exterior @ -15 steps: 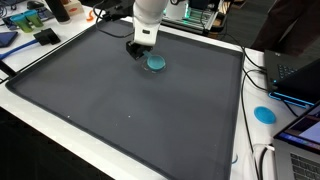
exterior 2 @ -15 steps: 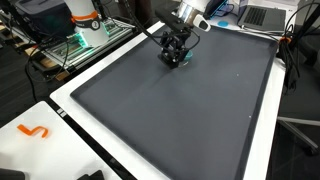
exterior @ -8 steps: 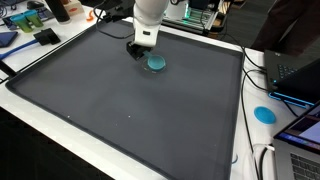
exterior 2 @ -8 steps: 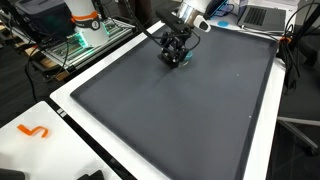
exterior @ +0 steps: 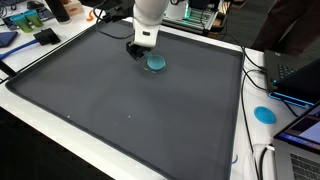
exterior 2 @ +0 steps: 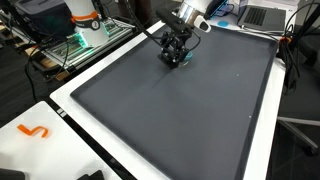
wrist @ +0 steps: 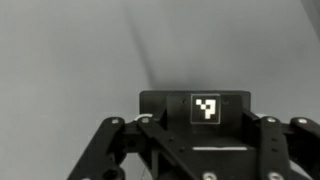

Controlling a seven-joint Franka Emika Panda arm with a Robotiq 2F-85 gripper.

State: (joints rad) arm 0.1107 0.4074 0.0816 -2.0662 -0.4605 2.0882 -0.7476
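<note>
A flat teal disc (exterior: 156,63) lies on the dark grey mat (exterior: 130,100) near its far edge. My gripper (exterior: 138,51) hangs low over the mat just beside the disc, fingers pointing down, and holds a black block. In the other exterior view the gripper (exterior 2: 176,57) stands right over the disc (exterior 2: 180,61), which peeks out under it; I cannot tell whether they touch. The wrist view shows only the black gripper holding a black block with a square marker tag (wrist: 206,108) over plain grey mat. The fingertips and the disc are out of that view.
The mat has a white table border (exterior 2: 70,95). A second teal disc (exterior: 264,113) lies off the mat beside laptops (exterior: 297,78) and cables. Electronics clutter (exterior: 30,25) stands at the back corner. An orange piece (exterior 2: 35,131) lies on the white surface.
</note>
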